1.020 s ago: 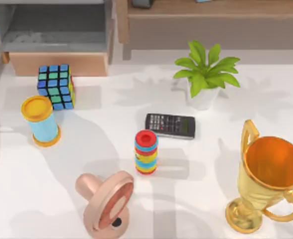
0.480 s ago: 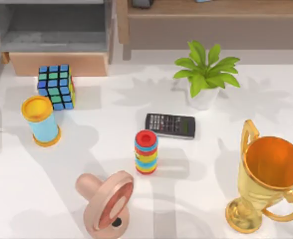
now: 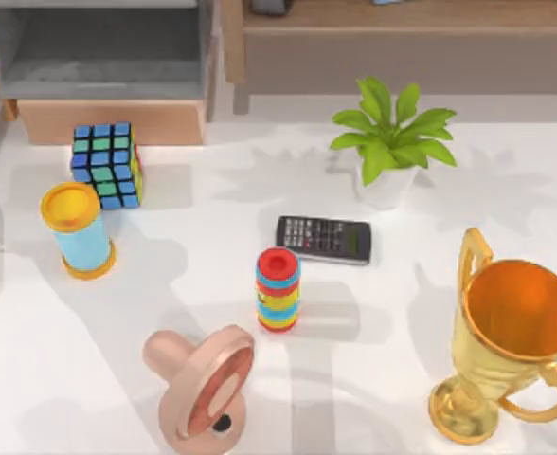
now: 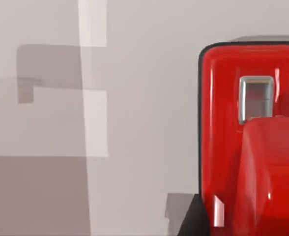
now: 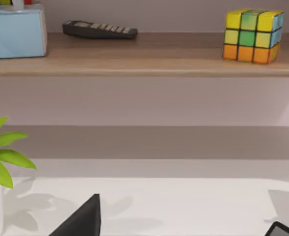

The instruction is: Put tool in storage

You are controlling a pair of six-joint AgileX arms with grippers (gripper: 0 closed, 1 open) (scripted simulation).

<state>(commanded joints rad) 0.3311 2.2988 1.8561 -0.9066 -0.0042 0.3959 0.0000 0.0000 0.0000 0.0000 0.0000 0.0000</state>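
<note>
Table point(image 3: 212, 313): white top, all items below stand on it.
Storage point(image 3: 113, 121): far-left corner of table, drawer pulled out, grey inside, light-wood front panel toward table centre.
Trophy point(image 3: 506, 341): gold, near-right corner, upright.
Plant point(image 3: 392, 142): white pot, toward far edge, right of centre.
Copper desk fan point(image 3: 203, 384): at near edge, left of centre, standing on its base.
Calculator point(image 3: 323, 239): dark, flat, approx. table centre.
Puzzle cube point(image 3: 108, 164): just beside storage front panel.
Spool point(image 3: 78, 230): blue w/ yellow ends, upright, near left edge.
Ring stack point(image 3: 278, 289): red-topped, upright, near calculator, apart from it.
Tool point(image 4: 233, 147): red glossy body, close before left wrist cam, over plain grey surface; its pos. on table cannot be told.
Left gripper: state cannot be told.
Right gripper point(image 5: 181, 223): released, fingers well apart, nothing between, over table facing far edge.
</note>
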